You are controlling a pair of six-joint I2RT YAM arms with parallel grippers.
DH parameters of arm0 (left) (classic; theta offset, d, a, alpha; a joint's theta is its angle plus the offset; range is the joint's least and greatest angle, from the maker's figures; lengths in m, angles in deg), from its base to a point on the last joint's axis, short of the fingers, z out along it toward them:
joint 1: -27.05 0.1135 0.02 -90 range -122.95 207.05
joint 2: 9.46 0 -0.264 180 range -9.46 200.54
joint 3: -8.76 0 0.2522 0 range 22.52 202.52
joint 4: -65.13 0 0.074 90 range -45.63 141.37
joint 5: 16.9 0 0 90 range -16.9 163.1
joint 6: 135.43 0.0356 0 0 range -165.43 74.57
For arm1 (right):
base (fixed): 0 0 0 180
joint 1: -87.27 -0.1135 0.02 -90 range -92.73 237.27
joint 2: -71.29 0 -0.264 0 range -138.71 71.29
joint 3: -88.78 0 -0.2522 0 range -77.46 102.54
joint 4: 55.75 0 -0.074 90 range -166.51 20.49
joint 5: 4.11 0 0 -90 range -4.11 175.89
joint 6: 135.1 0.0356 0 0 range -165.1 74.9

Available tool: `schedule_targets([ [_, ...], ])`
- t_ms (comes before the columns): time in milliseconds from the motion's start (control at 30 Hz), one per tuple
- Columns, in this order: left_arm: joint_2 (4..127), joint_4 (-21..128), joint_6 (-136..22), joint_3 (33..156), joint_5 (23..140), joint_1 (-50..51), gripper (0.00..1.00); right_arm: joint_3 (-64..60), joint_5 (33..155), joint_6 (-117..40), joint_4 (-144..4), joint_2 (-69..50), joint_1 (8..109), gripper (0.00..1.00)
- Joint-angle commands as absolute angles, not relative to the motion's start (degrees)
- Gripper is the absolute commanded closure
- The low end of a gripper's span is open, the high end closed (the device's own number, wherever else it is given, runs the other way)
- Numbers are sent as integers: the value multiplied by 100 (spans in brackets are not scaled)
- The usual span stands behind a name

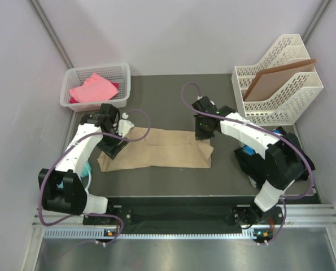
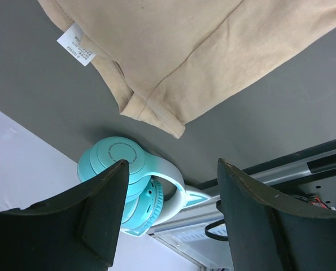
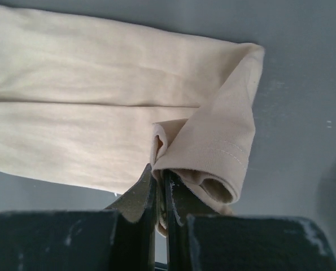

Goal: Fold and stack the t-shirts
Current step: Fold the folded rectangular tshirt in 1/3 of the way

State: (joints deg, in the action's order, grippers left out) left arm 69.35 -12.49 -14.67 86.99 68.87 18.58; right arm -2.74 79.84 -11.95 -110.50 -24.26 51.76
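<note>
The tan t-shirt (image 1: 156, 149), a long folded strip across the surface (image 1: 168, 101), is pinched at its right end by the right tool (image 3: 160, 175), seemingly for folding leftward, while the left tool (image 2: 172, 165) is held wide and empty above its left end.

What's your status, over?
Left gripper open, empty. Right gripper shut on tan t-shirt corner. Teal headphones beside shirt, not touching.
</note>
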Motion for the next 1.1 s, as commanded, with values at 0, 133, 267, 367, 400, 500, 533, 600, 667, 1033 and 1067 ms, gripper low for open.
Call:
schedule_targets([
  [0,6649,-945,-1572,8572,6695,1852,31,295,7850,-933,-11117,-2880,4843,100],
  [133,6473,-884,-1546,8352,6686,1852,31,874,7841,-836,-11196,-3303,4553,100],
  [267,6279,-744,-1476,7931,6484,1852,31,1402,7841,-766,-11293,-3681,4359,100],
  [367,6165,-647,-1432,7729,6405,1852,31,1824,7859,-740,-11372,-4058,4201,100],
  [400,6139,-629,-1415,7693,6387,1861,31,1921,7859,-722,-11424,-4138,4175,100],
  [500,6112,-550,-1415,7578,6361,1878,31,2255,7903,-687,-11469,-4402,4060,100],
  [533,6112,-541,-1415,7561,6361,1887,31,2378,7920,-687,-11460,-4463,4008,100],
  [600,6112,-550,-1423,7569,6378,1896,31,2519,7973,-660,-11460,-4621,3955,100],
  [667,6068,-576,-1423,7587,6387,1896,31,2590,8017,-634,-11434,-4779,3920,100],
  [1033,6068,-559,-1476,7605,6405,1922,31,2933,8263,-546,-11302,-5316,3612,100],
  [1067,6059,-567,-1493,7605,6413,1922,31,2959,8263,-546,-11284,-5342,3612,100],
])
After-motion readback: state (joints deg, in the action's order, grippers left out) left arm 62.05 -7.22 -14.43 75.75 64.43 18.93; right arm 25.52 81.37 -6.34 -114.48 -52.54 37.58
